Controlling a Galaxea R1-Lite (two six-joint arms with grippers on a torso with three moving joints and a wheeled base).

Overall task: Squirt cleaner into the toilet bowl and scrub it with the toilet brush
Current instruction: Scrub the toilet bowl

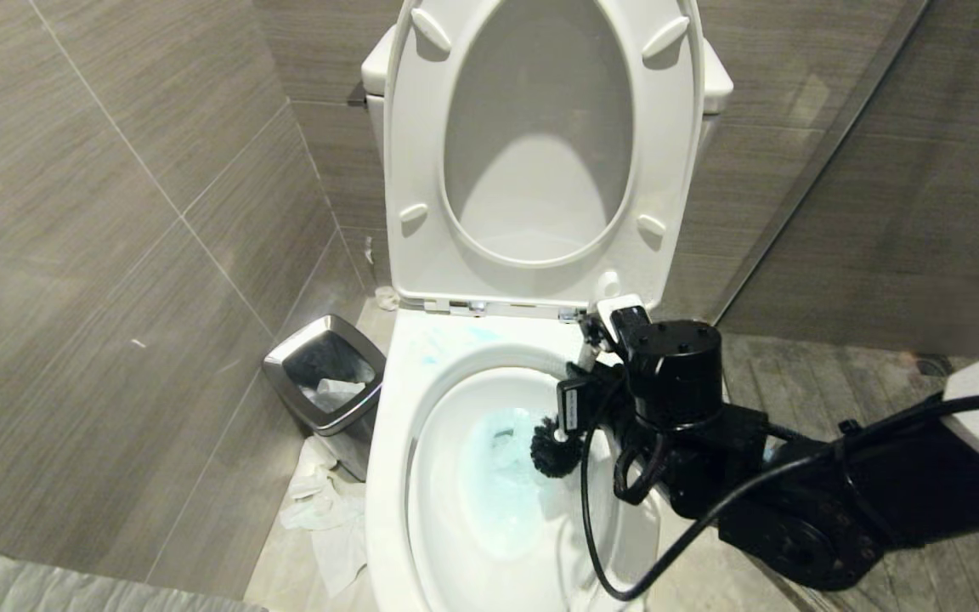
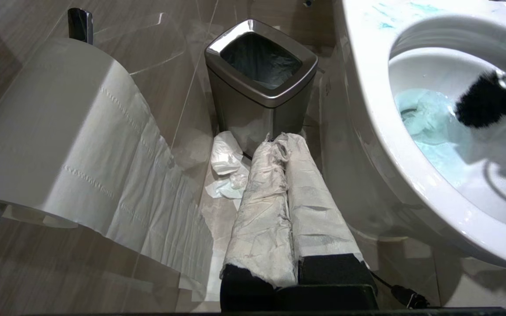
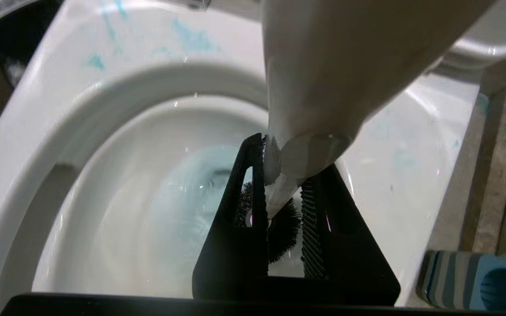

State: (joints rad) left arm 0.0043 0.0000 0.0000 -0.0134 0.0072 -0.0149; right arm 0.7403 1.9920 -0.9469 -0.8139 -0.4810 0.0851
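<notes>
The toilet brush [image 3: 323, 66], a slim white-grey plastic handle ending in a round head of stiff black bristles, hangs inside the toilet bowl [image 1: 387, 476], a large glossy white ceramic oval basin with a broad squarish rim. Its bristle head [image 1: 553, 449] sits low in the basin, just beside the pool at the bottom, which is tinted by the cleaner [image 1: 502, 476], a bright turquoise-blue liquid. Thin smears of the same blue streak the flat rear ledge of the rim [image 1: 443, 344]. The smooth white seat and lid stand raised upright against the tank.

The right gripper [image 3: 281, 193], matte black with ribbed, triangular fingers [image 3: 312, 228], is clenched on the brush handle, its jaws pressed against both sides of the narrow lower shaft. Its black arm reaches in from the right over the rim, trailing a looped black cable.

The left gripper [image 2: 286, 206] is parked low beside the bowl, clear of it, its two fingers pressed together and wrapped in crumpled white tissue. Ahead of it stands a small square brushed-steel bin [image 2: 262, 83] with a black liner, with wads of white paper [image 2: 226, 166] on the tiled floor at its foot. A soft embossed toilet paper roll [image 2: 55, 127] hangs nearby.

A square blue-and-grey striped holder [image 3: 477, 281] rests on the floor beside the bowl.
</notes>
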